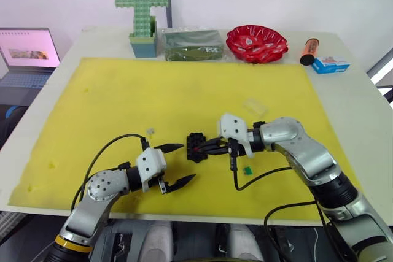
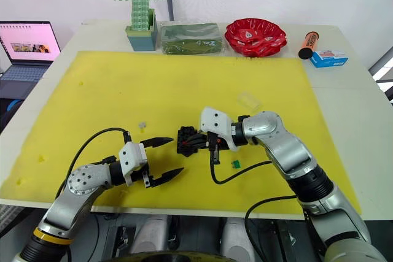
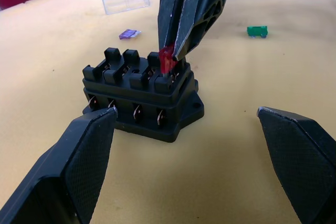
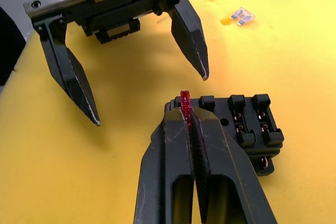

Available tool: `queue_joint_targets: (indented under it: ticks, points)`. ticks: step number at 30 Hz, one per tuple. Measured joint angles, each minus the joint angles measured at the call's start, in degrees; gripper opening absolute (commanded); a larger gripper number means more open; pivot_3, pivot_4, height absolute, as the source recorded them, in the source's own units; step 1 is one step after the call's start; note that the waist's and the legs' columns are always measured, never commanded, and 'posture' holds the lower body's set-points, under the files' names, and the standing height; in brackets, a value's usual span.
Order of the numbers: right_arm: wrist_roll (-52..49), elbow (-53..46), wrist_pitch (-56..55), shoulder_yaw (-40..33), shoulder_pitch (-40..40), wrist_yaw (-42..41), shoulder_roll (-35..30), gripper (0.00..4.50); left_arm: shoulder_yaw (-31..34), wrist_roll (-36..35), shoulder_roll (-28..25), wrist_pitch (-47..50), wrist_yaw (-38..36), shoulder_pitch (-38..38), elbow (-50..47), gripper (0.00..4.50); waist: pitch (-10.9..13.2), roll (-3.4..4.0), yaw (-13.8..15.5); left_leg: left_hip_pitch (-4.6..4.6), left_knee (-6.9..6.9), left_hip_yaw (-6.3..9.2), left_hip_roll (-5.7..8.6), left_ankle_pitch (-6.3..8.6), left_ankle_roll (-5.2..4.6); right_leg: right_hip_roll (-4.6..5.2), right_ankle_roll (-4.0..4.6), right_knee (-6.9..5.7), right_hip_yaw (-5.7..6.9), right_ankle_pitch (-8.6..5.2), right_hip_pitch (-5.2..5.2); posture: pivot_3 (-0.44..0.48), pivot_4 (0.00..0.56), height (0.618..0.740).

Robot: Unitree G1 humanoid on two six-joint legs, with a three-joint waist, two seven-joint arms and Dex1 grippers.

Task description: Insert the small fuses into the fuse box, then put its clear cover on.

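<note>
Red fuse (image 4: 185, 101) pinched between the tips of the right gripper (image 4: 188, 113), fingers pressed together on it, held at the end slot of the fuse box (image 3: 140, 94), lower edge seemingly just touching the slot rim, though hard to tell whether seated. Fuse box black, near the middle of the yellow mat (image 1: 153, 96), towards its near edge, other slots open with metal contacts showing.

Left gripper (image 1: 175, 164) just left of the box, fingers spread wide, holding nothing, tips pointing toward the box without touching it.

Green fuse (image 1: 248, 169) flat on the mat just right of and nearer than the box, below the right wrist. Purplish fuse (image 3: 129, 33) on the mat beyond the box, near the clear cover (image 1: 254, 106), which lies farther and to the right. Pale grey fuse (image 1: 150, 131) left of the box, beyond the left gripper.

Along the far table edge: green brick cross (image 1: 142, 11) in a pot, clear-wrapped green package (image 1: 191, 45), red dish (image 1: 256, 43), orange tube (image 1: 309, 51), blue-and-white box (image 1: 330, 64); print on these too small to read. Laptop (image 1: 24, 53) open at far left, screen lit.
</note>
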State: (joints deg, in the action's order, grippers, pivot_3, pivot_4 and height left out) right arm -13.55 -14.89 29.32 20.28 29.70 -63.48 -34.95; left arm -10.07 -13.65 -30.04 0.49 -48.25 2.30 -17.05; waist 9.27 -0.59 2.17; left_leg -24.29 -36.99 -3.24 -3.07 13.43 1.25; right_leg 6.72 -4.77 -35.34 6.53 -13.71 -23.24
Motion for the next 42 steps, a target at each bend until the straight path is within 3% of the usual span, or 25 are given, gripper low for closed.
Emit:
queue_joint_targets:
  ticks: [38, 39, 42]
  points:
    - [3.8, 2.9, -5.7, 1.6, 2.0, -2.3, -0.3, 0.03, 0.2, 0.0, 0.3, -1.4, 0.0, 1.4, 0.3, 4.50, 0.0, 0.00, 0.0, 0.00, 0.00, 0.00, 0.00, 0.00, 0.00, 0.00, 0.00, 0.00, 0.00, 0.00, 0.00, 0.000, 0.150, 0.740]
    - [3.8, 2.9, -5.9, 1.6, 2.0, -2.4, -0.3, 0.51, 0.2, 0.1, 0.3, -1.4, 0.0, 1.4, 0.3, 4.50, 0.0, 0.00, 0.0, 0.00, 0.00, 0.00, 0.00, 0.00, 0.00, 0.00, 0.00, 0.00, 0.00, 0.00, 0.00, 0.000, 0.150, 0.740]
    - [4.3, 3.5, -6.0, 1.6, 2.0, -2.2, -0.4, 0.64, 0.2, 0.1, 0.4, -1.4, 0.0, 1.4, 0.4, 4.50, 0.0, 0.00, 0.0, 0.00, 0.00, 0.00, 0.00, 0.00, 0.00, 0.00, 0.00, 0.00, 0.00, 0.00, 0.00, 0.000, 0.150, 0.740]
